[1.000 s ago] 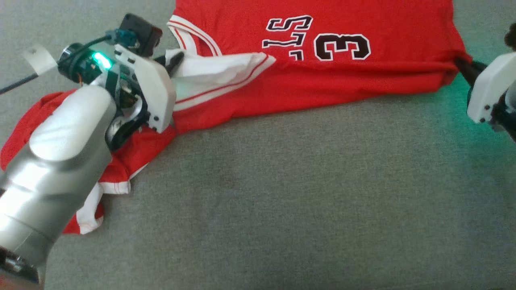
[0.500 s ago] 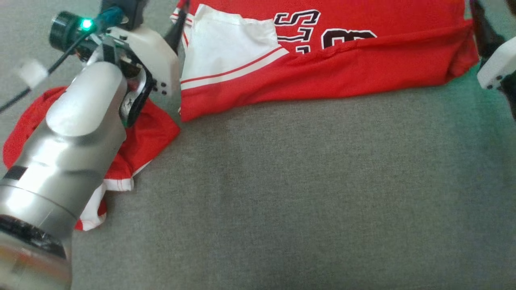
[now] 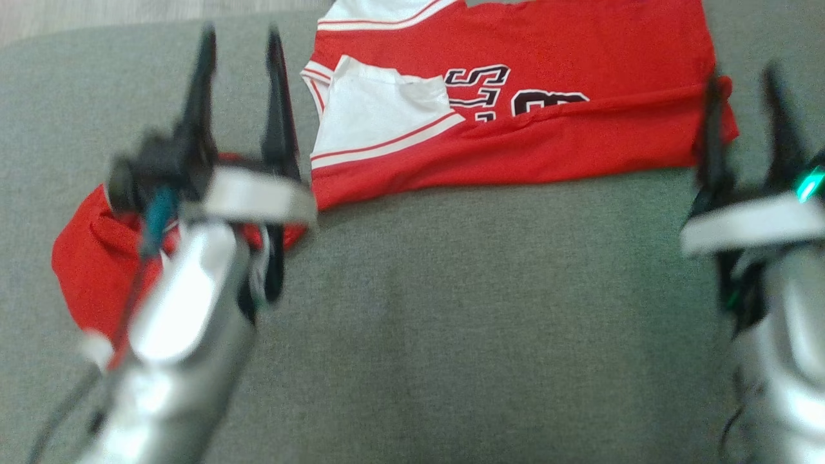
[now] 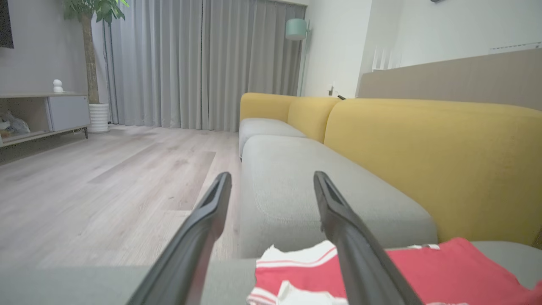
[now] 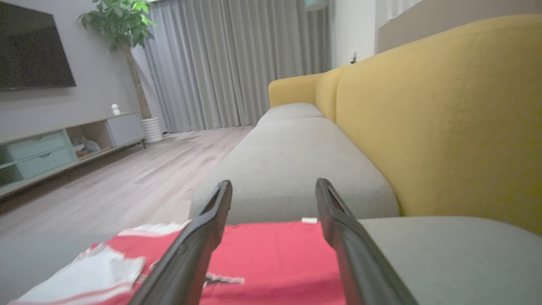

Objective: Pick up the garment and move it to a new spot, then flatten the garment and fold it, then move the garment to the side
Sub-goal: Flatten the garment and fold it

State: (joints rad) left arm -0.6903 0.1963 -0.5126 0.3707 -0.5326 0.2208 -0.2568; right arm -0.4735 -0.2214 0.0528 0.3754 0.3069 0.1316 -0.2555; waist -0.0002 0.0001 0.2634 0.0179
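The garment [image 3: 515,84] is a red jersey with white trim and black lettering, lying on the grey seat cushion [image 3: 483,322] with its near edge folded over itself. One red part [image 3: 84,258] lies bunched under my left arm. My left gripper [image 3: 240,38] stands open above the cushion just left of the white panel, nothing between its fingers. At the jersey's right edge my right gripper [image 3: 740,80] is open too and holds nothing. The left wrist view has the open left gripper [image 4: 272,178] with the garment [image 4: 423,271] below its right finger. The right gripper [image 5: 273,184] hovers over the garment [image 5: 271,254].
A yellow sofa back [image 4: 423,148] runs along the right side of the cushions. More grey seat cushions [image 5: 292,169] stretch onward. Past the cushion's edge lies wooden floor [image 4: 106,178], with a low TV cabinet [image 5: 63,148], a potted plant [image 5: 123,25] and grey curtains [image 4: 190,63].
Both grippers have opened and let go of the jersey, then drawn back from it. The jersey's near edge now lies folded over on the cushion. The head camera has shifted.
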